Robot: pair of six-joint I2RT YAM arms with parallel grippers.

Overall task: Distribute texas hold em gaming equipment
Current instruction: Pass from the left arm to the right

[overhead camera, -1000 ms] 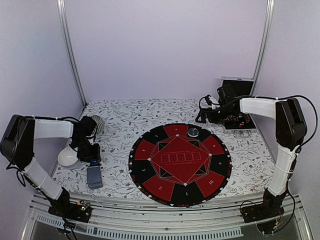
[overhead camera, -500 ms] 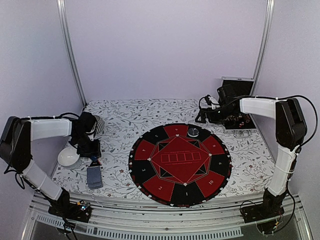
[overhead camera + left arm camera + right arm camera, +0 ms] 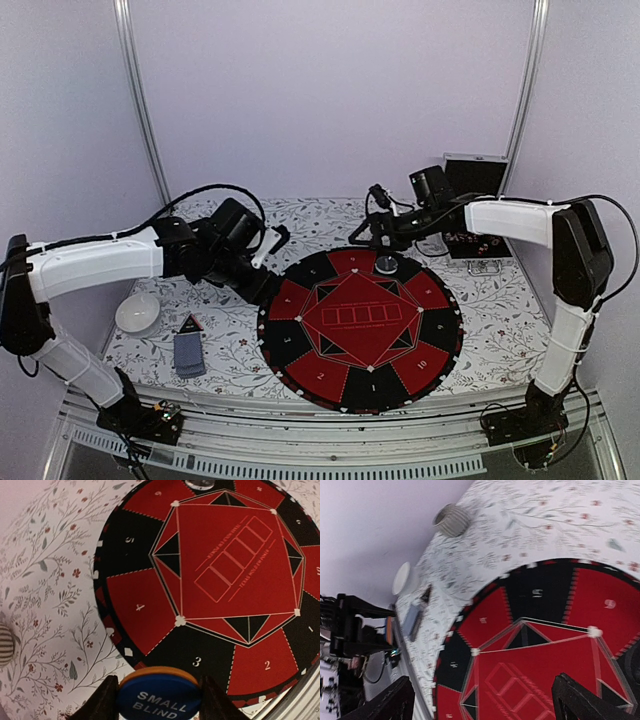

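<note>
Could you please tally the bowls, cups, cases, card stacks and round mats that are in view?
White bowl: 1
Ribbed grey cup: 1
Black case: 1
Stack of grey-blue cards: 1
Round red-and-black mat: 1
Total: 5

Blue marker disc [image 3: 160,698] between hand [image 3: 159,700] fingers, above mat [image 3: 145,615].
</note>
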